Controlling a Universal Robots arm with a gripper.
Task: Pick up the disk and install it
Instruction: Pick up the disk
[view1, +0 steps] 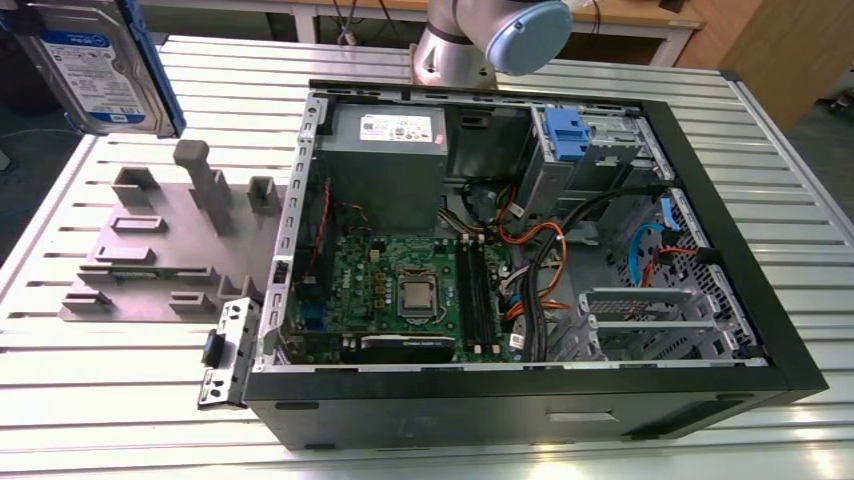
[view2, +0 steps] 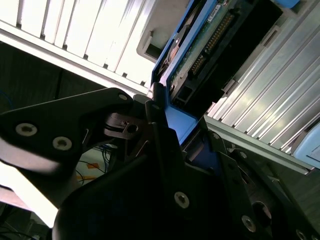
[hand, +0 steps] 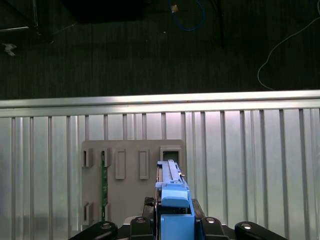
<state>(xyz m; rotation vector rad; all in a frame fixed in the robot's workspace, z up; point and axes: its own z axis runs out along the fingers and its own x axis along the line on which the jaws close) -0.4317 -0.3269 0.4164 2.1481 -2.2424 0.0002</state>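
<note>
Holding the disk (view1: 100, 65) aloft at the upper left of the exterior view, I am clamping its blue bracket (hand: 174, 200) between the jaws (label facing the camera), over the grey fixture (view1: 160, 240) on the worktop (view1: 227, 70).

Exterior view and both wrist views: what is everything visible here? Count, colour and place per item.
disk: one, silver with white-and-blue label and blue bracket, held off the table at the exterior view's left
fixture block: one, grey, on the table, exterior view's left of the case
computer case: one, black, open, on the table
power supply: one, grey with white sticker, inside the case
motherboard: one, green, inside the case
plastic clip: one, blue, in the drive bay
table: one, slatted metal
arm: one, silver with blue cap, beyond the case
gripper: one, black, shut on the disk
</note>
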